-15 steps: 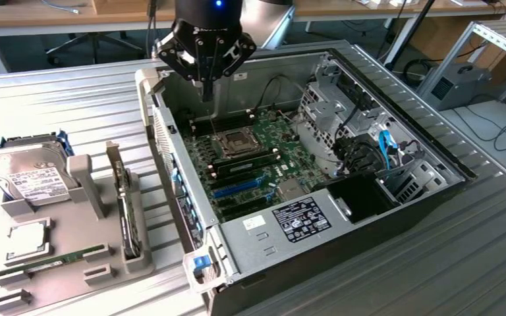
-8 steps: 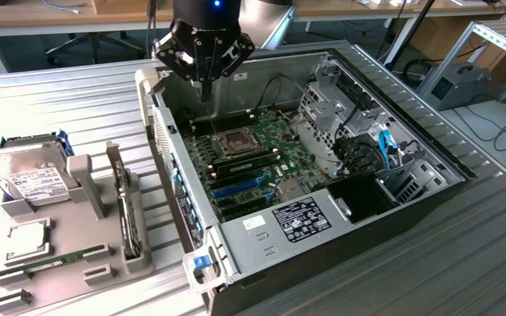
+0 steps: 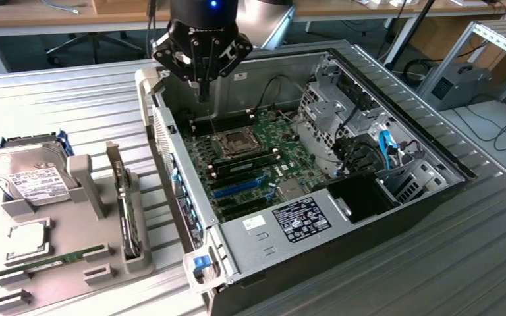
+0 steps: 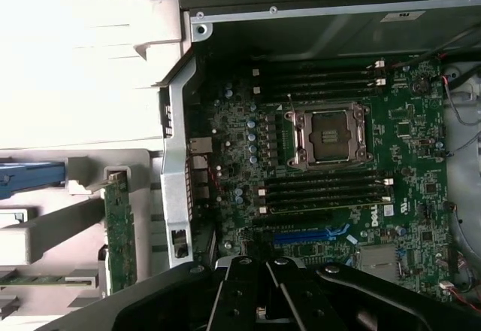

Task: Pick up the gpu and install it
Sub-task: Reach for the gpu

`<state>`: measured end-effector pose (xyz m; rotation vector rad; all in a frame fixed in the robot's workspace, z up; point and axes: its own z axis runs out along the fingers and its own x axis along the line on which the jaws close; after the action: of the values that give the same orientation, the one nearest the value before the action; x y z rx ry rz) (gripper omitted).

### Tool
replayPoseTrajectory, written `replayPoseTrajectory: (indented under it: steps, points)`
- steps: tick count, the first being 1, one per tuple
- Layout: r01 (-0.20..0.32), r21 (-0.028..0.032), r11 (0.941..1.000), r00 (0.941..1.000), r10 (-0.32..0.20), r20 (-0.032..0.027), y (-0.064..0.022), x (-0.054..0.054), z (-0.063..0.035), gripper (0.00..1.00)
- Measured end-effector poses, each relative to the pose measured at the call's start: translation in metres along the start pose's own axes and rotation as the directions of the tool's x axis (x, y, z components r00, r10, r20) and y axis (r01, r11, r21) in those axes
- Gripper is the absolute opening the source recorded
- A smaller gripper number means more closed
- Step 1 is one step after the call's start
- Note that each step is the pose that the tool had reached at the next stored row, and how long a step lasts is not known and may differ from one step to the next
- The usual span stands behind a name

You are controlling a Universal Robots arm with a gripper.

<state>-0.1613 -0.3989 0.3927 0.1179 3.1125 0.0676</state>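
The gpu [image 3: 128, 212] stands on edge in a slot of the grey holder [image 3: 86, 187] on the exterior view's left, beside the open computer case [image 3: 429, 191]. In the wrist view the gpu [image 4: 120, 233] shows its green board face, just outside the case's rear bracket. My gripper [image 3: 203, 89] hangs over the case's far end, above the motherboard [image 3: 275, 155], fingers pointing down and shut with nothing between them. It is well apart from the gpu. The gripper [image 4: 259, 308] and its black linkage hang over the blue expansion slot [image 4: 308, 235].
The holder also carries a silver hard drive [image 3: 29, 178], a square processor [image 3: 29, 240] and a green RAM stick [image 3: 55, 260]. Inside the case are the empty CPU socket [image 3: 235, 141], drive cages with cables [image 3: 358, 131] and the power supply [image 3: 302, 220].
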Motion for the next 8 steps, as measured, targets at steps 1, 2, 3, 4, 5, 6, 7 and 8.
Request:
replayPoseTrajectory:
  steps: [1, 2, 3, 4, 5, 6, 7, 8]
  points:
    - [0.000, 0.0001, 1.0000, 1.0000, 0.000, 0.0000, 0.0000, 0.0003, 0.0000, 0.11]
    - [0.000, 0.0000, 1.0000, 1.0000, 0.000, 0.0000, 0.0000, 0.0006, 0.0000, 0.11]
    - [0.000, 0.0000, 1.0000, 1.0000, 0.000, 0.0000, -0.0001, 0.0009, 0.0000, 0.11]
    - [0.000, 0.0000, 1.0000, 1.0000, 0.000, 0.0000, -0.0001, 0.0011, 0.0000, 0.11]
    - [0.000, 0.0000, 1.0000, 1.0000, 0.000, 0.0000, -0.0001, 0.0014, 0.0000, 0.11]
    - [0.000, 0.0000, 1.0000, 1.0000, 0.000, 0.0000, -0.0001, 0.0016, 0.0000, 0.11]
    - [0.000, 0.0000, 1.0000, 1.0000, 0.000, 0.0000, -0.0001, 0.0019, 0.0000, 0.11]
    - [0.000, 0.0000, 1.0000, 1.0000, 0.000, 0.0000, -0.0002, 0.0022, 0.0000, 0.11]
